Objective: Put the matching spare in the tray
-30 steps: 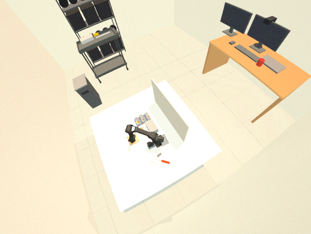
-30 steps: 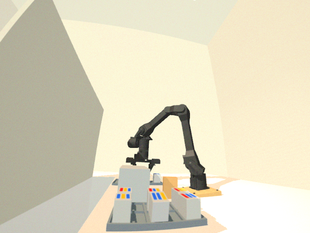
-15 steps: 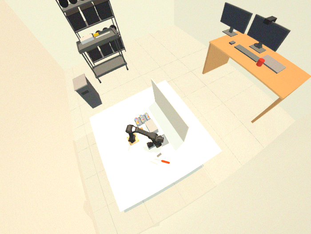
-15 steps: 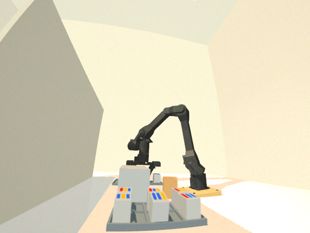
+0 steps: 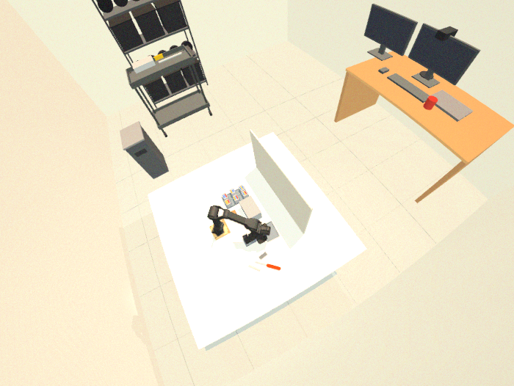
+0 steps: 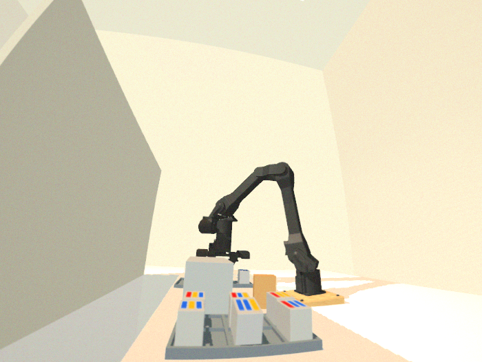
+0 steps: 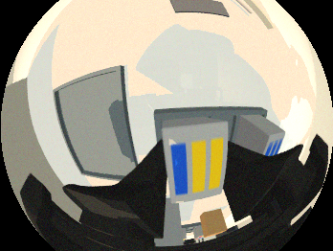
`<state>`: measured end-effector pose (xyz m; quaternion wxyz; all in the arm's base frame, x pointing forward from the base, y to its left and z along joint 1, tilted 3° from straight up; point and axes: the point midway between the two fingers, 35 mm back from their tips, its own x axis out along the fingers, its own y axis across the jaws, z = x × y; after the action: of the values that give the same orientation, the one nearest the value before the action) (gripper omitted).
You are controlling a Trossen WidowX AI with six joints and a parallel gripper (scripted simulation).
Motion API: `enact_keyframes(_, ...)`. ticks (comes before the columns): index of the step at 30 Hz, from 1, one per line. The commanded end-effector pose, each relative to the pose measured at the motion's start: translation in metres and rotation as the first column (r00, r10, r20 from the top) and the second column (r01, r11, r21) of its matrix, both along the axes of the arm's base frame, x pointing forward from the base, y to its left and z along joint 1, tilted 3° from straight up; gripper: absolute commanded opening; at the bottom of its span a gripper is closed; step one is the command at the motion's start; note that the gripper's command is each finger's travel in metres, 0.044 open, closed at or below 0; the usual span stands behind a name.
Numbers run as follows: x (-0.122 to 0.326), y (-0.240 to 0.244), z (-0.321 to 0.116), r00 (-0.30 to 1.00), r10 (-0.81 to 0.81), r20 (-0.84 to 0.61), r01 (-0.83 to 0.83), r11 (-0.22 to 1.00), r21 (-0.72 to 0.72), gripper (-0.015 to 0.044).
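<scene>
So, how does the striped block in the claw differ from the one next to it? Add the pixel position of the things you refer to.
The gripped block [image 7: 195, 165] has one blue stripe and two yellow; on the neighboring block [image 6: 243, 277] [image 7: 258, 130], the stripes I can make out are all blue. The gripped block is pinched in the claw [image 5: 254, 239] [image 6: 219, 257] [image 7: 195, 144], while the neighboring block stands untouched in its tray [image 7: 210, 112]. Both are grayish boxes with striped tops.
</scene>
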<state>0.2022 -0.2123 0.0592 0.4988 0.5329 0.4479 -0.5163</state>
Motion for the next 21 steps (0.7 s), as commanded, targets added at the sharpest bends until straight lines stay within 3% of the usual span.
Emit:
enact_keyframes(1,0.0,0.0,0.0,1.0,0.0,0.0,0.0,1.0,0.0,0.0)
enact_keyframes(10,0.0,0.0,0.004,1.0,0.0,0.0,0.0,1.0,0.0,0.0)
enact_keyframes(21,-0.003,0.001,0.065,1.0,-0.004,0.002,0.004,1.0,0.001,0.0)
